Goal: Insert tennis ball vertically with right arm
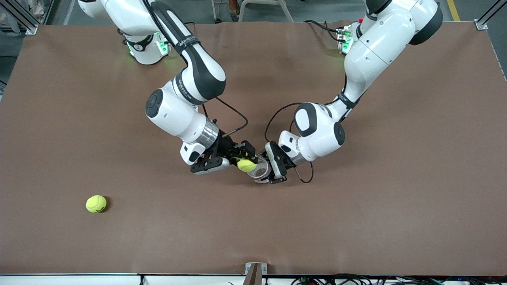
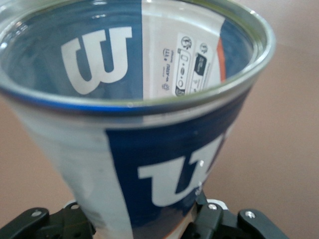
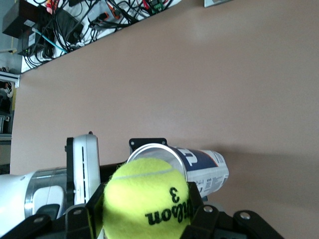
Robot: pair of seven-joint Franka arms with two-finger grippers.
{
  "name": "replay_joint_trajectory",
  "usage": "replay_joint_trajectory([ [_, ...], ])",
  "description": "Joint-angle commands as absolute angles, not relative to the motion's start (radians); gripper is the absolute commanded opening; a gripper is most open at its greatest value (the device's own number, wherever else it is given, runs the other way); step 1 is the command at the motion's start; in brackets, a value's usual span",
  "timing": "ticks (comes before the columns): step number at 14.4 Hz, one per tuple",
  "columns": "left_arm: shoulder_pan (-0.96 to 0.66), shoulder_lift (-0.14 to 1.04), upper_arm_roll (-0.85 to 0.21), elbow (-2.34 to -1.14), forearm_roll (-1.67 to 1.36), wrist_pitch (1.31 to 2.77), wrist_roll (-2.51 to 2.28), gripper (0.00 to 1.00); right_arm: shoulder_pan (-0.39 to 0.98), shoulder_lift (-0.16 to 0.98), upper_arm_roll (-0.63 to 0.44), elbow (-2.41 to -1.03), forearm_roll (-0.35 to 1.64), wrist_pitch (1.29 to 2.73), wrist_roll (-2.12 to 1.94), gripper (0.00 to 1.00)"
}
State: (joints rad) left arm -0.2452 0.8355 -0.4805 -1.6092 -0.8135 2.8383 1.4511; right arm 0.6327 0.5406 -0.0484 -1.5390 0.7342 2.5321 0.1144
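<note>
The right gripper (image 1: 241, 160) hangs over the middle of the counter (image 1: 396, 198), its jaws clamped on a tennis ball (image 1: 246, 164); the right wrist view shows the ball (image 3: 147, 199) seated between the jaws with its printed numeral facing the camera. The left gripper (image 1: 277, 168) hangs just beside it, jaws clamped on the lower body of a clear ball can (image 1: 260, 170), as the left wrist view shows with the can (image 2: 149, 149) rising from between the jaws to its open rim. The governing relation is that between ball and can mouth: in the front view the ball sits at the rim on the side toward the right arm, touching or nearly touching it; whether any part has entered cannot be told. In the right wrist view the can (image 3: 199, 167) appears with its mouth directly past the ball and its long axis running away from it, so the ball appears roughly in line with the opening. Judgement: the next move calls for travel along the can's long axis, with the ball centred on the rim before the jaws part; an off-centre approach risks catching the rim. A second tennis ball (image 1: 96, 204) lies on the counter, well apart, toward the right arm's end and nearer the front camera.
</note>
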Motion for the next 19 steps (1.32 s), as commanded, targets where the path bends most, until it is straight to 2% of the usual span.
replay_joint_trajectory([
  [1, -0.250, 0.838, -0.485, -1.605, -0.833, 2.855, 1.468, 0.70, 0.643, 0.567, -0.057, -1.508, 0.759, 2.543, 0.126, 0.34],
  [12, -0.252, 0.838, -0.485, -1.605, -0.831, 2.855, 1.468, 0.70, 0.663, 0.610, -0.058, -1.462, 0.753, 2.548, 0.155, 0.34],
  [13, -0.252, 0.839, -0.485, -1.602, -0.828, 2.855, 1.468, 0.69, 0.661, 0.611, -0.058, -1.462, 0.755, 2.551, 0.155, 0.39],
  [14, -0.253, 0.839, -0.485, -1.598, -0.827, 2.855, 1.467, 0.70, 0.664, 0.611, -0.058, -1.462, 0.755, 2.556, 0.155, 0.63],
  [15, -0.256, 0.839, -0.485, -1.598, -0.830, 2.855, 1.466, 0.70, 0.669, 0.611, -0.058, -1.460, 0.753, 2.563, 0.155, 1.00],
  [19, -0.258, 0.839, -0.485, -1.601, -0.830, 2.855, 1.468, 0.70, 0.670, 0.611, -0.058, -1.460, 0.755, 2.582, 0.153, 1.00],
])
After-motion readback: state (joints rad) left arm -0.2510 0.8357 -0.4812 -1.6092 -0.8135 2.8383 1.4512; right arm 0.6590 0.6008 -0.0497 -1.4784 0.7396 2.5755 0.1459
